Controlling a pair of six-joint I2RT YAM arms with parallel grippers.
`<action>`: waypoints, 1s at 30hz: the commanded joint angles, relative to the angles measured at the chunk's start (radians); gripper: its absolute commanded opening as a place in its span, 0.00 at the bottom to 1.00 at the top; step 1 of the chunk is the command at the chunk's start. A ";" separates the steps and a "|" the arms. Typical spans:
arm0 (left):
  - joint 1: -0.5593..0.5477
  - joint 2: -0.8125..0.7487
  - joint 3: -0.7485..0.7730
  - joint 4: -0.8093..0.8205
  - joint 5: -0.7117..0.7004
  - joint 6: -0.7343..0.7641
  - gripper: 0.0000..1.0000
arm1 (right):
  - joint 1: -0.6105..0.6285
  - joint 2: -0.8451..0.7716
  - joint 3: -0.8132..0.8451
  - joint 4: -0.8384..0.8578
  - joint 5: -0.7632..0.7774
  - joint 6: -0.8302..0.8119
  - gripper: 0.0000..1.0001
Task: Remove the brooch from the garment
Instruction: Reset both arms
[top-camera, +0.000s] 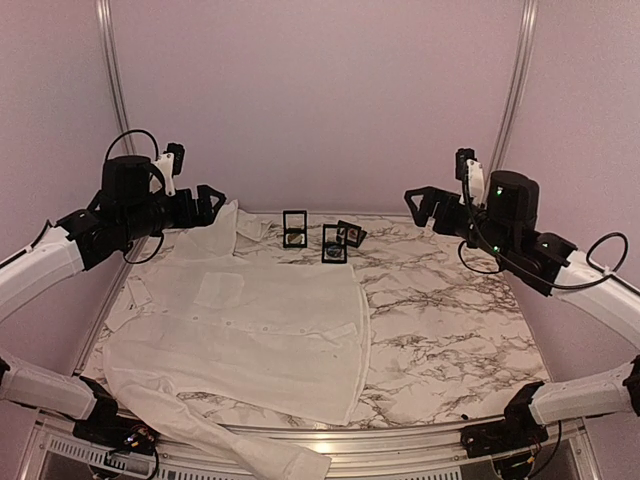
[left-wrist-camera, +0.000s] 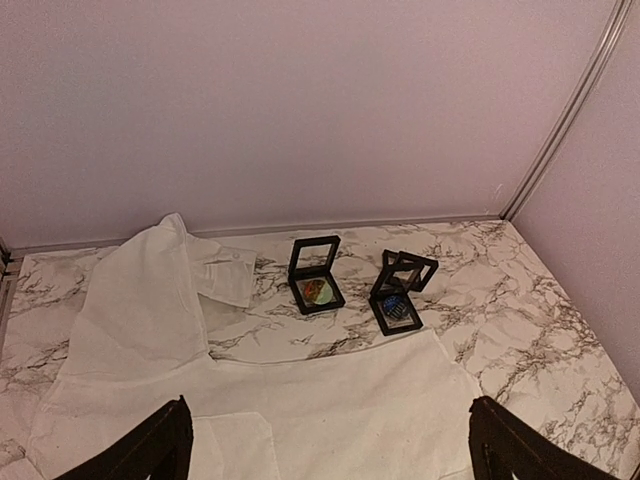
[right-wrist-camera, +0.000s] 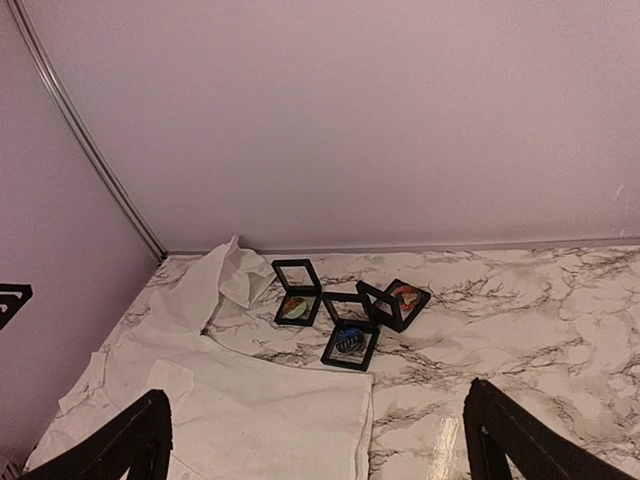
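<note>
Garment (top-camera: 270, 330) spread flat, near left tool (top-camera: 211, 201), well apart from right tool (top-camera: 418, 207), both gaping empty.

Marble table (top-camera: 450, 320) holds shirt (top-camera: 260, 330) and black frames (top-camera: 334, 243)

Plain pale lilac walls (top-camera: 320, 100) close me in, with thin metal posts (top-camera: 109, 60) rising at the back corners. My table (top-camera: 450, 330) has a white marble top with dark veins, glossy under soft, even light, and a metal rail (top-camera: 400, 434) along its near edge.
</note>
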 joint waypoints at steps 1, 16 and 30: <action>-0.001 0.021 0.046 -0.005 -0.007 0.015 0.99 | -0.003 -0.038 0.005 -0.019 0.031 0.001 0.98; -0.001 0.016 0.053 -0.016 -0.025 0.028 0.99 | -0.004 -0.032 0.017 -0.016 0.023 -0.011 0.98; -0.001 0.008 0.057 -0.025 -0.035 0.029 0.99 | -0.004 -0.027 0.024 -0.026 0.018 -0.007 0.98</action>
